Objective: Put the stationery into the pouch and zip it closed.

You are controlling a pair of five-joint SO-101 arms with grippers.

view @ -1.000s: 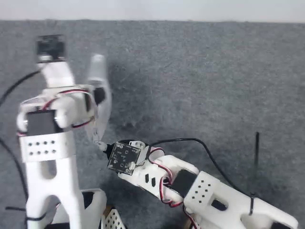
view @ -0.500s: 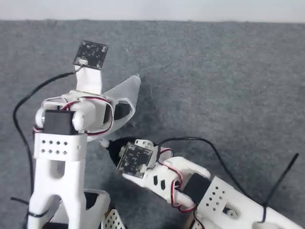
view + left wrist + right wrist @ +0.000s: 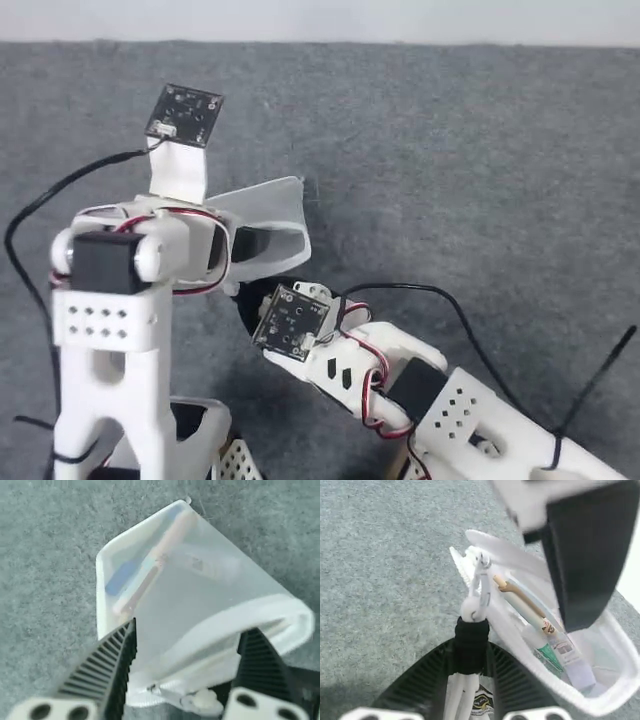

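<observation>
The translucent white pouch [image 3: 272, 205] hangs above the grey mat, with my left gripper [image 3: 252, 240] shut on its open end. In the left wrist view the pouch [image 3: 200, 595] sits between the black jaws of the left gripper [image 3: 190, 630], with pens and other stationery [image 3: 150, 565] inside. My right gripper [image 3: 246, 302] is just below the pouch mouth. In the right wrist view the right gripper [image 3: 470, 652] is shut on the black tab of the zipper pull [image 3: 479, 587]. The pouch [image 3: 615, 650] gapes open beside it, showing the stationery [image 3: 540, 622].
Grey mat [image 3: 470, 160] covers the whole table. A black cable [image 3: 440, 300] loops off the right arm, and another thin black cable [image 3: 600, 375] sticks up at the right edge. One black finger [image 3: 585, 555] of the left gripper looms over the pouch in the right wrist view.
The left arm has turned, swinging the pouch from upright to pointing right and lower. The right gripper followed slightly rightward, staying at the pouch mouth.
</observation>
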